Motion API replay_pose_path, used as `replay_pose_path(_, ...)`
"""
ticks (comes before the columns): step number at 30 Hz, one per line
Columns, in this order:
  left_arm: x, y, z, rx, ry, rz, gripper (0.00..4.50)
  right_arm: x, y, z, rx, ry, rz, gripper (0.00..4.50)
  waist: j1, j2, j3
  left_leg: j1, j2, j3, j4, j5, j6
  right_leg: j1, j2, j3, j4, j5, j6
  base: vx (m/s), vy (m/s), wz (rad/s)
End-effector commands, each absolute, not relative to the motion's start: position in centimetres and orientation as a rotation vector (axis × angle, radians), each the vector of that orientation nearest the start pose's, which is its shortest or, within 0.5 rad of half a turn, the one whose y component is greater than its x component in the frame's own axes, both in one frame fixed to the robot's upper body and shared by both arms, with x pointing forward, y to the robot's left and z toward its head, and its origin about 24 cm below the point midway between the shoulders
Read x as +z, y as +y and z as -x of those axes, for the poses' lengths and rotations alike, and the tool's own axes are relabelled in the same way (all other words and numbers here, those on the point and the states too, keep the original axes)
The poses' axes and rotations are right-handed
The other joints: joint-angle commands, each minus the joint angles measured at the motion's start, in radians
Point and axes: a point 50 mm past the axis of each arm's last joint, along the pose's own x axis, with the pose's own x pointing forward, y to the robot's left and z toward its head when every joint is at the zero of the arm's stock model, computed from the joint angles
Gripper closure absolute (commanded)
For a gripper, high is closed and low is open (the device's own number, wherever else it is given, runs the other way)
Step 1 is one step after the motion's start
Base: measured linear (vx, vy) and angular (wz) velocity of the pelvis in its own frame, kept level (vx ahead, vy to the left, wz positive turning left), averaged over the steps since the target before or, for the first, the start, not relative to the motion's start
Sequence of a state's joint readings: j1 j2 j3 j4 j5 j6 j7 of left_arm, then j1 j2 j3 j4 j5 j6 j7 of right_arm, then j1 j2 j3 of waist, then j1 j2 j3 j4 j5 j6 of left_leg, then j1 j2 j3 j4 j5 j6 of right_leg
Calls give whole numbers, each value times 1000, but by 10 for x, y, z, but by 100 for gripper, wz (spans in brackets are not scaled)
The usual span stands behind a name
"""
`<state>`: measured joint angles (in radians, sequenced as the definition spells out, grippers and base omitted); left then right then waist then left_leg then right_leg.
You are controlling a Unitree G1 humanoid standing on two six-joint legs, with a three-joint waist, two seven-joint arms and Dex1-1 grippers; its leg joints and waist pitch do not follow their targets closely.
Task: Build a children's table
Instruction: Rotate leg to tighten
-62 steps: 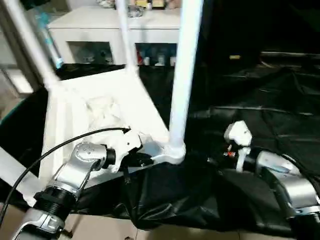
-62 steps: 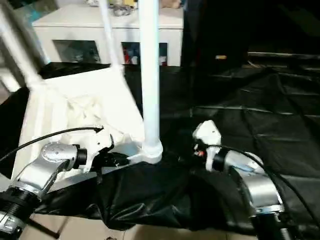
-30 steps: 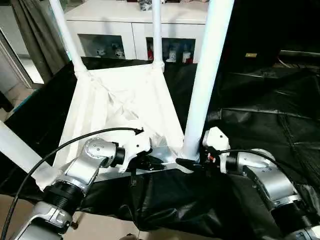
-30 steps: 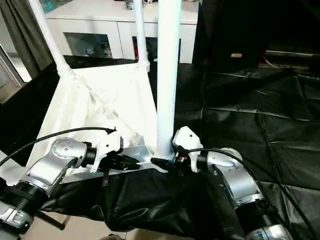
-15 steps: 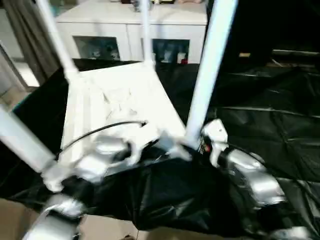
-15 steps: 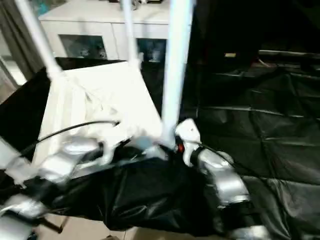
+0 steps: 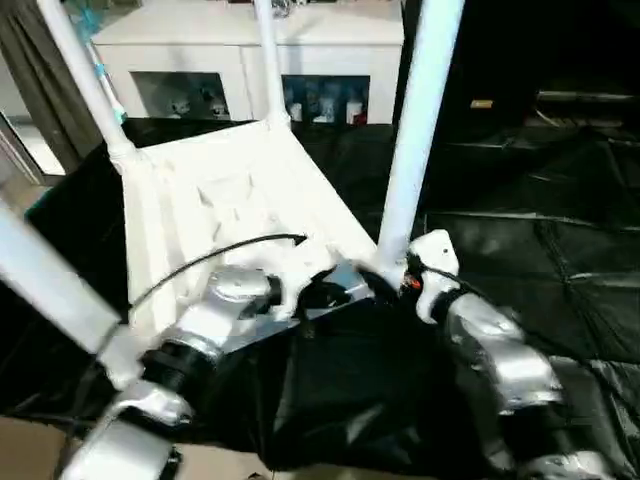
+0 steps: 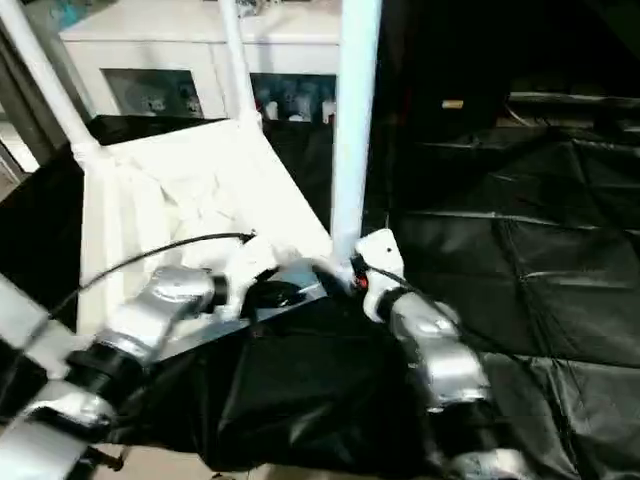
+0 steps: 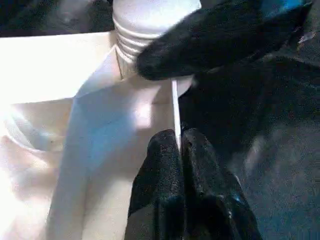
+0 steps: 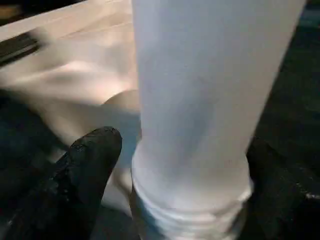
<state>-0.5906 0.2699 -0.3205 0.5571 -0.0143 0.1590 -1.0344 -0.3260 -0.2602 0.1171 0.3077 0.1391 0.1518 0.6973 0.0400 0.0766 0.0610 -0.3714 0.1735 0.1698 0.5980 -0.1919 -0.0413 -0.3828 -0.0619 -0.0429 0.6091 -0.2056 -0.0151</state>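
The children's table [image 7: 235, 190] lies upside down on the black cloth [image 7: 520, 190], all four legs up. The left gripper [image 9: 181, 142], fingers pressed together, pinches its thin near rim. The right gripper [image 10: 175, 165], fingers spread, straddles the near leg [image 7: 415, 120] at its socket. Judging the step: seating that leg, so next comes a firm grip and push down. The white cabinet [image 7: 240, 45] stands well beyond, nothing blocking.

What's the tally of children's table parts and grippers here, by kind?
Tabletop: 1
White legs, all standing in corner sockets: 4 (near right, far right, far left, near left)
Grippers: 2 (left gripper, right gripper)
Total: 7
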Motion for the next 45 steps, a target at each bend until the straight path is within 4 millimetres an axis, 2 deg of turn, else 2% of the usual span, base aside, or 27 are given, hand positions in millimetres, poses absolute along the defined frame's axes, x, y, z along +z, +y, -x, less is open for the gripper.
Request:
replay_pose_path(1,56,91,-309,-1398,354,-350,450,46,-125,-288,991,224,83,61,4,-3,-72,6,50,-19,-67,-149,77,49,-81,44,-64,3,-257,0,0,0)
replay_pose_path(2,56,91,-309,-1398,354,-350,450,46,-125,-288,991,224,83,61,9,0,-75,4,53,-19,-64,-115,94,50,-80,41,-57,56,-271,0,0,0)
replay_pose_path(3,57,98,-308,-1430,365,-345,450,50,-135,-285,1041,235,93,61,13,-15,-78,3,52,-16,-62,-97,105,54,-79,39,-54,81,-283,0,0,0)
replay_pose_path(5,60,103,-307,-1456,371,-337,450,53,-143,-283,1091,251,117,61,23,-7,-76,3,55,-14,-60,-93,114,48,-81,37,-53,65,-287,0,0,0)
replay_pose_path(6,63,108,-306,-1482,382,-318,450,55,-149,-281,1124,264,145,61,29,-12,-79,6,57,-13,-59,-94,114,47,-80,37,-51,53,-286,0,0,0)
replay_pose_path(8,63,109,-306,-1487,385,-314,450,55,-150,-281,1130,266,151,61,33,-10,-79,3,58,-14,-58,-81,117,46,-80,37,-49,56,-287,0,0,0)
replay_pose_path(9,64,111,-305,-1496,389,-310,450,56,-152,-282,1134,267,156,61,35,-14,-80,-1,57,-13,-54,-71,119,44,-80,38,-47,58,-286,0,0,0)
replay_pose_path(12,64,113,-304,-1512,396,-305,450,59,-154,-283,1152,269,156,61,40,-15,-77,-1,56,-12,-55,-91,113,40,-82,38,-52,2,-277,0,0,0)
replay_pose_path(13,64,115,-303,-1518,400,-304,450,60,-154,-283,1167,273,154,77,43,-20,-75,0,57,-12,-57,-104,106,40,-82,39,-55,-32,-271,0,0,0)
replay_pose_path(14,64,115,-303,-1518,400,-304,450,60,-154,-283,1167,273,154,77,47,-17,-76,1,57,-11,-56,-105,98,39,-82,40,-55,-56,-263,0,0,0)
replay_pose_path(22,63,119,-302,-1513,405,-300,450,59,-150,-281,1211,280,127,156,50,-20,-82,-4,53,-11,-49,-44,122,40,-80,37,-44,27,-266,0,0,0)
replay_pose_path(27,60,117,-305,-1452,395,-311,450,52,-145,-279,1169,290,84,169,49,-19,-80,-3,53,-12,-50,-60,113,39,-79,37,-49,-8,-262,0,0,0)
replay_pose_path(28,59,115,-310,-1391,387,-326,450,45,-144,-282,1082,295,87,172,47,-14,-77,-2,54,-12,-53,-80,99,34,-78,37,-54,-45,-257,0,0,0)
replay_pose_path(29,57,106,-323,-1244,371,-333,450,30,-141,-294,827,323,65,173,44,-9,-76,-2,53,-13,-53,-88,88,33,-78,37,-54,-56,-257,0,0,0)
replay_pose_path(30,57,104,-324,-1231,368,-331,450,29,-141,-295,801,326,59,173,41,-6,-74,0,52,-13,-55,-104,75,30,-78,37,-59,-74,-255,0,0,0)
replay_pose_path(31,57,100,-326,-1203,362,-326,450,25,-139,-297,743,334,47,174,35,-11,-71,4,47,-13,-60,-151,40,30,-79,36,-69,-149,-243,0,0,0)
replay_pose_path(32,57,97,-328,-1186,358,-320,450,23,-138,-299,703,341,34,174,28,-18,-72,0,45,-19,-66,-171,18,42,-80,35,-67,-199,-224,0,0,0)
replay_pose_path(33,57,95,-329,-1176,354,-318,450,22,-136,-300,682,344,26,174,28,-16,-72,0,45,-18,-67,-170,14,42,-79,35,-69,-205,-216,0,0,0)
replay_pose_path(34,58,81,-333,-1136,334,-307,450,17,-128,-304,591,355,-4,174,19,-8,-69,4,46,-15,-68,-196,11,33,-78,39,-76,-215,-214,0,0,0)
replay_pose_path(35,58,74,-335,-1120,326,-306,450,15,-123,-306,556,361,-14,174,14,-9,-69,5,45,-16,-69,-214,4,33,-78,39,-77,-221,-217,0,0,0)
replay_pose_path(36,59,68,-336,-1106,315,-305,450,14,-117,-307,530,362,-18,174,14,-1,-71,6,44,-19,-69,-225,-1,35,-79,38,-77,-232,-213,0,0,0)
replay_pose_path(37,59,68,-336,-1106,315,-305,450,14,-117,-307,530,362,-18,174,11,-5,-71,6,44,-18,-70,-227,0,34,-78,38,-80,-228,-210,0,0,0)
replay_pose_path(40,59,55,-333,-1132,301,-291,450,16,-100,-309,552,340,-35,174,13,-5,-72,2,42,-16,-67,-207,24,36,-79,40,-80,-202,-207,0,0,0)
replay_pose_path(41,59,52,-332,-1148,297,-288,450,19,-94,-309,572,324,-45,174,12,-2,-73,1,42,-17,-67,-207,27,37,-80,40,-79,-205,-206,0,0,0)
replay_pose_path(43,60,51,-331,-1172,291,-291,450,22,-89,-309,597,306,-62,105,10,-3,-73,0,43,-17,-68,-209,29,37,-79,39,-81,-211,-201,0,0,0)
replay_pose_path(44,60,51,-331,-1174,291,-292,450,22,-89,-309,600,304,-64,105,11,-1,-74,2,44,-18,-68,-208,31,36,-79,39,-81,-209,-202,0,0,0)
replay_pose_path(45,60,53,-330,-1190,288,-297,450,24,-90,-309,617,297,-66,105,9,8,-75,2,45,-19,-68,-209,31,36,-78,39,-78,-197,-206,0,0,0)
